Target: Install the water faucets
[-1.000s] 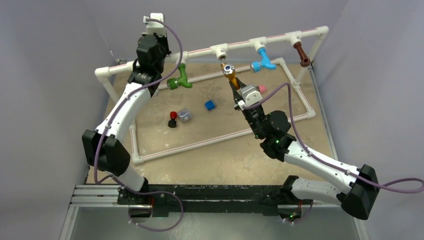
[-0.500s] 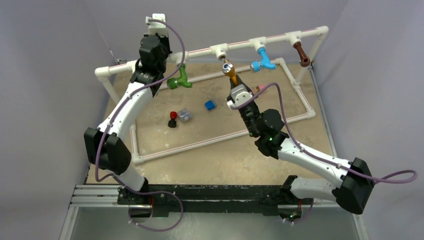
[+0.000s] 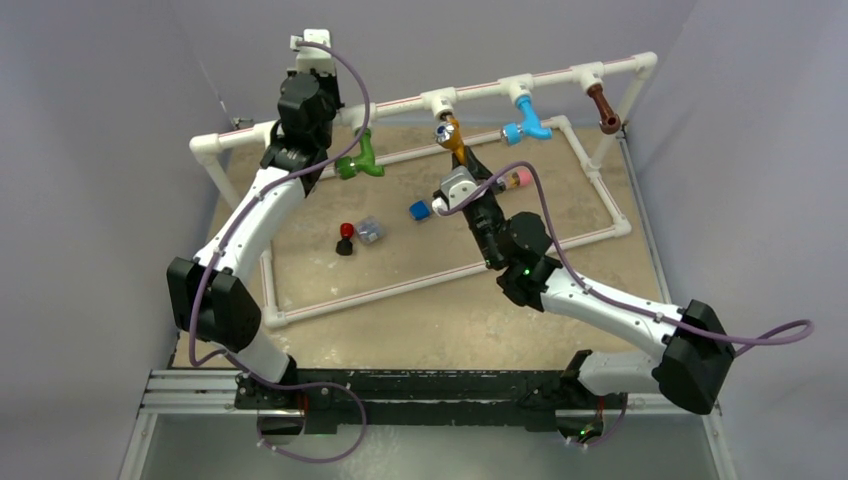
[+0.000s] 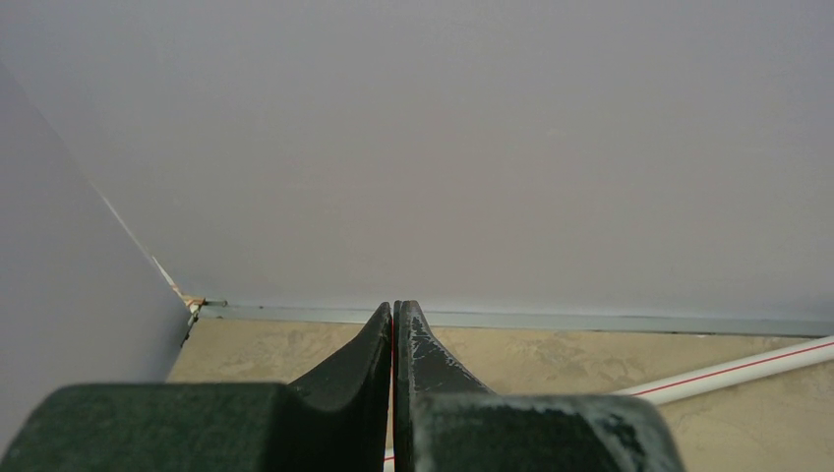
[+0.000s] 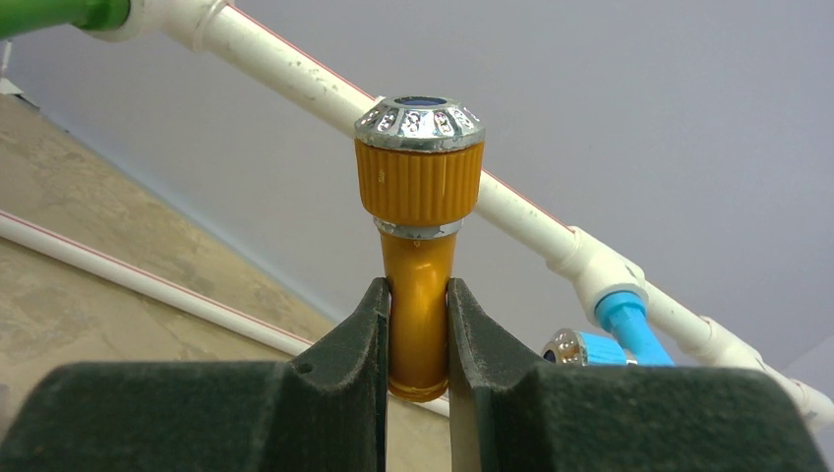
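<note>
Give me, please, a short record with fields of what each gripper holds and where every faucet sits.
Right gripper: shut on the orange curved plastic faucet, ridged collar up
Orange faucet position: just below the empty white pipe tee, not mounted
Left gripper: shut, nothing seen held
Mounted on white pipe rail: green plastic faucet, blue plastic faucet, brown plastic faucet
</note>
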